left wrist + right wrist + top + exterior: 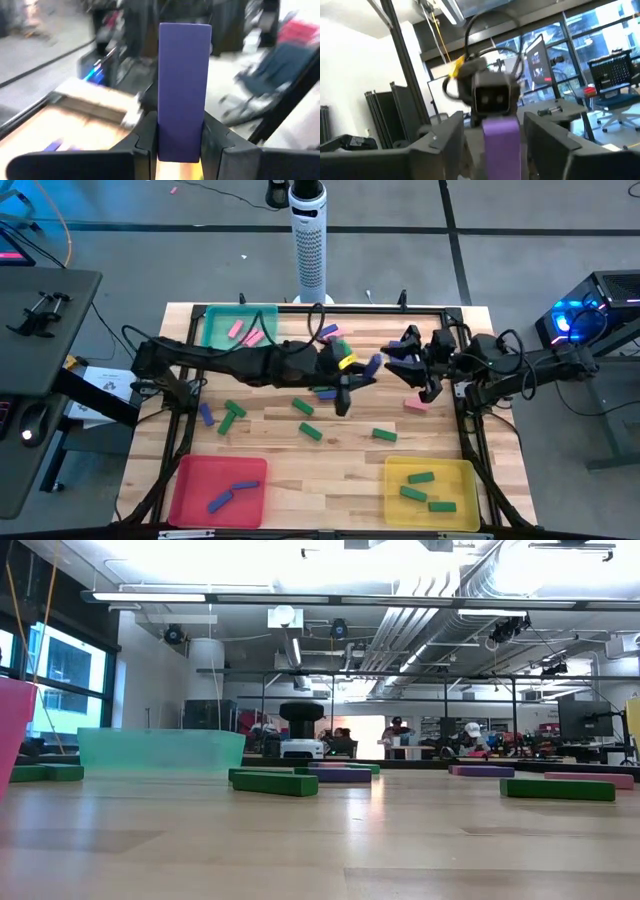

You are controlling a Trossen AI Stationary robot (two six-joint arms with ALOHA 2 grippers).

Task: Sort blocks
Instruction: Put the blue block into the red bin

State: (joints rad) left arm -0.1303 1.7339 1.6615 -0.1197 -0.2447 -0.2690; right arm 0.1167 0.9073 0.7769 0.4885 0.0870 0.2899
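Note:
My left gripper [360, 372] is shut on a blue block [184, 85] in the air over the middle of the table. In the high view the block [375, 363] points toward my right gripper [400, 362]. The right wrist view shows that gripper [495, 137] open, a finger on either side of the block's far end [500, 145], with a gap on each side. Loose green blocks [311, 432], a blue one [206, 414] and a pink one [416, 406] lie flat on the wood. Neither gripper appears in the low view. My left gripper pinches the blue block by its near end [181, 147] between its two fingers [145, 135]. The fingers come about level from the table's left side and lie along the block, most of which sticks out past them. It is lifted clear of the table.
A teal tray [215, 328] with pink blocks sits at the far left, a red tray [190, 480] with blue blocks at the near left, a yellow tray [400, 476] with green blocks at the near right. A white perforated column [309, 240] stands behind the far edge.

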